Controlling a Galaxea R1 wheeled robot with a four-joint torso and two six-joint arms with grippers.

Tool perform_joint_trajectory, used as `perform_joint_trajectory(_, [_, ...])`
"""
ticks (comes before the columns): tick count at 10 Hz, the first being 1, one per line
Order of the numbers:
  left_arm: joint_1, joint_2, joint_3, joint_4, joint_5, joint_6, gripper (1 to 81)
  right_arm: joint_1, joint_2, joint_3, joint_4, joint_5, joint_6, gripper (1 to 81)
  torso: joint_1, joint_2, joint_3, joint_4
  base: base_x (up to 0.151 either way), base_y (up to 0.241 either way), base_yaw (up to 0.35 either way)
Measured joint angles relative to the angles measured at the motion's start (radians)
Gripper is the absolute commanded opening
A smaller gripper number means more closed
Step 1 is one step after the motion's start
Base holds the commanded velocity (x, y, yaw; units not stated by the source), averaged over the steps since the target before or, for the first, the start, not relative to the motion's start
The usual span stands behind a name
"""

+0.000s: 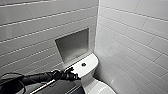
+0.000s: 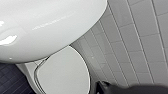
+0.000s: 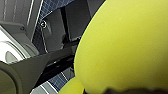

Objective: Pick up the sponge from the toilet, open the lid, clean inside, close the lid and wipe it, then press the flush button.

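- The left arm point(image 1: 37, 78) comes in from the left, and the left jaws hang right at the near left corner of the toilet's point(image 1: 87, 76) flat tank top.
- There's the flush button point(image 1: 83, 64), dark and round in the middle of that tank top. It sits just beyond the left jaws and is apart from them, with white ceramic between the two.
- How far the left jaws are parted I cannot tell; they read as one dark shape against the white.
- From the left wrist, the glossy tank top looms close. Beyond it the lid point(image 2: 62, 75) lies down flat over the bowl, with the tiled wall point(image 2: 135, 37) running alongside.
- Over to the other arm: the sponge point(image 3: 125, 45), bright yellow, sits right in the right jaws, crowding the wrist camera. The jaws are closed around it, and a dark edge of them laps over one end.
- Behind the sponge are dark parts of the robot and a patch of blue-grey gridded floor point(image 3: 53, 7), so the sponge is up in the air and off the toilet.
- Above the tank, a recessed niche point(image 1: 72, 46) is set into the tiles.
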Motion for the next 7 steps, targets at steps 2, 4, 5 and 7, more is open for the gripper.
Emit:
perform_joint_trajectory(2, [-0.034,0.051,-0.073,-0.001,0.024,-0.025,1.0,0.003,0.0,0.0,0.003,0.003,0.0,1.0,0.0,0.0,0.0,0.0,0.0,0.0,0.0])
perform_joint_trajectory(4, [-0.079,0.114,-0.136,-0.002,0.046,-0.05,1.0,0.004,0.0,0.01,0.007,0.021,0.0,1.0,0.0,0.0,-0.002,0.0,0.0,0.0,0.0])
perform_joint_trajectory(5, [-0.105,0.131,-0.156,-0.005,0.046,-0.053,1.0,0.005,0.0,0.014,0.008,0.027,0.0,1.0,0.0,0.0,-0.01,0.0,0.0,0.0,0.0])
perform_joint_trajectory(7, [-0.118,0.15,-0.208,-0.005,0.053,-0.064,1.0,0.005,0.0,0.015,0.01,0.029,0.001,1.0,0.0,0.001,-0.032,0.0,0.0,0.0,0.0])
